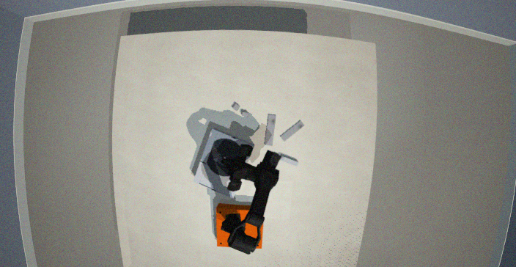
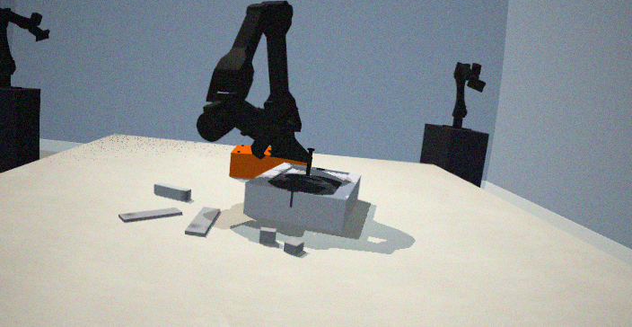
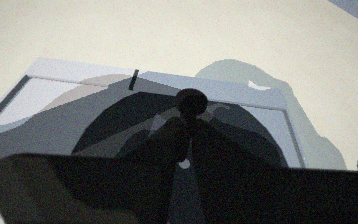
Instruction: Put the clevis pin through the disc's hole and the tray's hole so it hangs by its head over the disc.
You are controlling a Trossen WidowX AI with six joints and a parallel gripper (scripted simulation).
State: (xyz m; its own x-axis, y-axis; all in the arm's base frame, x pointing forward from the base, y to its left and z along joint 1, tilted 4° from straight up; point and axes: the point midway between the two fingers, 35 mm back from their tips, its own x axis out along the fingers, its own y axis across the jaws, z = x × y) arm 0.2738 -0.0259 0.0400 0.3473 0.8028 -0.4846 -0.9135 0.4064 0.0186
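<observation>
Gripping the pin (image 2: 309, 162) (image 3: 192, 102) just below its head, the pincer (image 2: 310, 159) (image 3: 185, 125) is closed on it, near upright. Below the pincer, the disc (image 2: 300, 184) (image 3: 112, 120) is seen inside the tray (image 2: 294, 214) (image 3: 265, 95). The pin has been picked up; threading both holes, release and withdrawal apparently remain. Whether the holes align cannot be told.

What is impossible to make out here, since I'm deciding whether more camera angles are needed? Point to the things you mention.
- Hole in the disc (image 1: 219, 156) (image 2: 287, 185) (image 3: 105, 122): top view, arm in front; wrist view, end effector (image 3: 185, 125) in front.
- Tray's (image 1: 204, 177) (image 2: 292, 216) (image 3: 95, 70) pin hole: covered by disc or arm, top view.
- Tip of the pin (image 3: 191, 101): exterior view, too dark and small.
</observation>
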